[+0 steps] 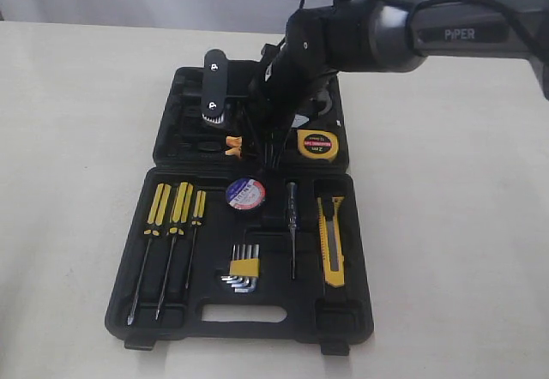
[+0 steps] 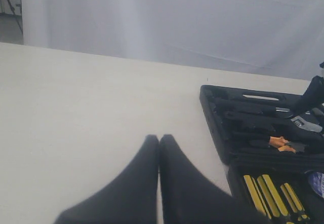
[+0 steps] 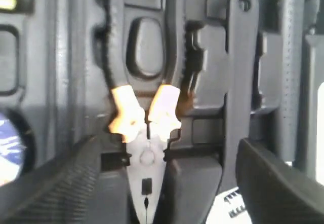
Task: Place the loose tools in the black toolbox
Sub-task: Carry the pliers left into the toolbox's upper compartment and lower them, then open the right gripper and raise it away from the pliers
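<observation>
The black toolbox (image 1: 343, 327) lies open on the table. The pliers (image 3: 146, 155) lie in a moulded slot of its far half, their orange handle ends (image 1: 233, 146) showing. My right gripper (image 3: 162, 183) hangs open just over the pliers' head, one finger on each side and neither touching it. The yellow tape measure (image 1: 317, 144) sits in the far half beside the arm. The tape roll (image 1: 244, 194) and the utility knife (image 1: 331, 240) rest in the near half. My left gripper (image 2: 159, 140) is shut and empty above bare table, left of the toolbox (image 2: 212, 117).
Three yellow-handled screwdrivers (image 1: 167, 225), hex keys in a yellow holder (image 1: 243, 269) and a thin dark screwdriver (image 1: 292, 225) sit in the near half. The right arm (image 1: 377, 27) reaches in from the upper right. Pale table surrounds the box.
</observation>
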Robot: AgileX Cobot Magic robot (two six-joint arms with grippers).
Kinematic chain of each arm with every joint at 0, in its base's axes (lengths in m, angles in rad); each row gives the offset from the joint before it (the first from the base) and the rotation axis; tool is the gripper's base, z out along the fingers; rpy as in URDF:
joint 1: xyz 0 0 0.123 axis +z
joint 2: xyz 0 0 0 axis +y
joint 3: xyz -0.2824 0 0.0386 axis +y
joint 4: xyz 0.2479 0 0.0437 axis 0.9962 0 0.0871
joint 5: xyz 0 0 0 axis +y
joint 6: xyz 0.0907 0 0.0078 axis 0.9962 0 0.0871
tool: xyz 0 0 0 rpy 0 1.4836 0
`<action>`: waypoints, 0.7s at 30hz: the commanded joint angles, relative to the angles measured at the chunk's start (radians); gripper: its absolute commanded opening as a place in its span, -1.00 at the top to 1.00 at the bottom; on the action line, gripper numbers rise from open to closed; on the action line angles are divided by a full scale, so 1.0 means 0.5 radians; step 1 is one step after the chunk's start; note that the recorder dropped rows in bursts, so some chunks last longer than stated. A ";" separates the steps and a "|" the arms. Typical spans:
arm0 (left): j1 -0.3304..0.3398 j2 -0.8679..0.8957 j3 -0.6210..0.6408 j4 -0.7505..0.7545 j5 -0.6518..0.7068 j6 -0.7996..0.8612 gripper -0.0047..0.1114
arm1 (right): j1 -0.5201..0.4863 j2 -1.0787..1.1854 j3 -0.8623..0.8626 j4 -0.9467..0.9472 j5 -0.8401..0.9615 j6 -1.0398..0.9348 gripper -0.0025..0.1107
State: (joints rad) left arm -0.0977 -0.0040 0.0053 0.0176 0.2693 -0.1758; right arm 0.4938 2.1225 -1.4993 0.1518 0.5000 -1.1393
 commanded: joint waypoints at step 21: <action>-0.011 0.008 -0.011 0.010 0.002 0.001 0.92 | 0.001 -1.286 -0.001 0.042 1.407 0.637 0.96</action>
State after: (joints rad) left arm -0.0977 -0.0040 0.0053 0.0176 0.2693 -0.1758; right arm 0.4969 1.5285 -1.4993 0.1655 1.1745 -0.8267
